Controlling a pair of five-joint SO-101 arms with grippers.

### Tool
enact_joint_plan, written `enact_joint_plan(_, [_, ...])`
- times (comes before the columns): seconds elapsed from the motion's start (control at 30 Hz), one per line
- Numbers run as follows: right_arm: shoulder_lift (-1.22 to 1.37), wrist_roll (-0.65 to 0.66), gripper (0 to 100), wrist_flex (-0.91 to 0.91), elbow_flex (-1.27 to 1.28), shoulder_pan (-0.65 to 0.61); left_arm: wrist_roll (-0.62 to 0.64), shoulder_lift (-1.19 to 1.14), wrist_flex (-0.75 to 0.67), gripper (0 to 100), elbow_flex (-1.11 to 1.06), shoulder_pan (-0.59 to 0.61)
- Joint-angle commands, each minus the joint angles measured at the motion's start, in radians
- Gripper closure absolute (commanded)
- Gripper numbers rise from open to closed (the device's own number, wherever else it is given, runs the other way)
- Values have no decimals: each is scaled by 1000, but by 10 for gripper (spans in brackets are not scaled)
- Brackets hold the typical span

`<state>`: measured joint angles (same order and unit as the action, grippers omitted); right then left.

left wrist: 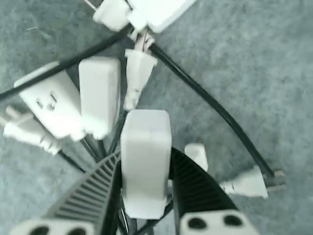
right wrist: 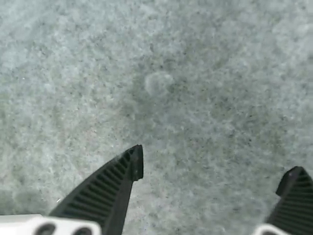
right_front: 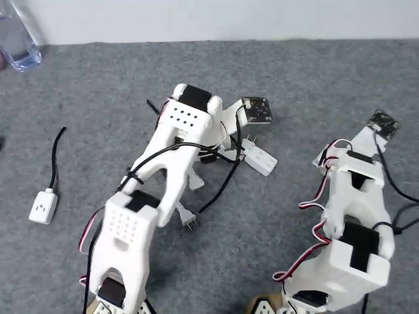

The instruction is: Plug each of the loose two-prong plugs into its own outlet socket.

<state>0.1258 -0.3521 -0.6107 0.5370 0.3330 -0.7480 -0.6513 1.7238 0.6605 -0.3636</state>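
Note:
In the left wrist view my left gripper is shut on a white rectangular block, held upright between its black fingers. Just past it lie a white outlet socket with its slots showing, a second white block, and a white plug on a black cord. A loose two-prong plug lies to one side; in the high view it sits on the carpet. My right gripper hangs open over bare grey carpet. The left arm covers most of the cluster beside an outlet socket.
A separate white outlet socket with a short black cord lies far left on the grey carpet. A clear bottle stands at the back left corner. Black cords cross the cluster. The right arm stands at the right.

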Motion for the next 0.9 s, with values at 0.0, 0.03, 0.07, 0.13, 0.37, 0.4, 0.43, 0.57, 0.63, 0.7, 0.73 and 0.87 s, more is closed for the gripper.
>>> enact_joint_plan(0.0, [-5,-6,574,8,-51,-15,11,176,32,988,-73,44])
enact_joint_plan(0.03, [-5,-6,574,8,-51,-15,11,213,32,988,-99,66])
enact_joint_plan(0.07, [-5,-6,574,8,-51,-15,11,249,32,988,-125,86])
enact_joint_plan(0.13, [-5,-6,574,8,-51,-15,11,316,32,988,-179,132])
enact_joint_plan(0.37, [-4,-6,574,8,-51,-15,11,462,29,988,-272,331])
enact_joint_plan(0.4, [-4,-6,574,8,-51,-15,11,465,28,988,-272,362])
enact_joint_plan(0.43, [-2,-6,574,8,-51,-15,11,465,28,988,-272,394])
enact_joint_plan(0.57, [-1,-6,574,8,-51,-16,6,463,28,988,-292,517])
enact_joint_plan(0.63, [-1,-6,574,8,-51,-18,5,463,26,988,-318,578])
enact_joint_plan(0.7, [-1,-6,574,8,-51,-28,3,463,-6,988,-346,644])
enact_joint_plan(0.73, [-1,-6,574,8,-51,-31,3,465,-25,988,-358,680])
enact_joint_plan(0.87, [-1,-6,574,8,-51,-33,5,465,-77,988,-415,819])
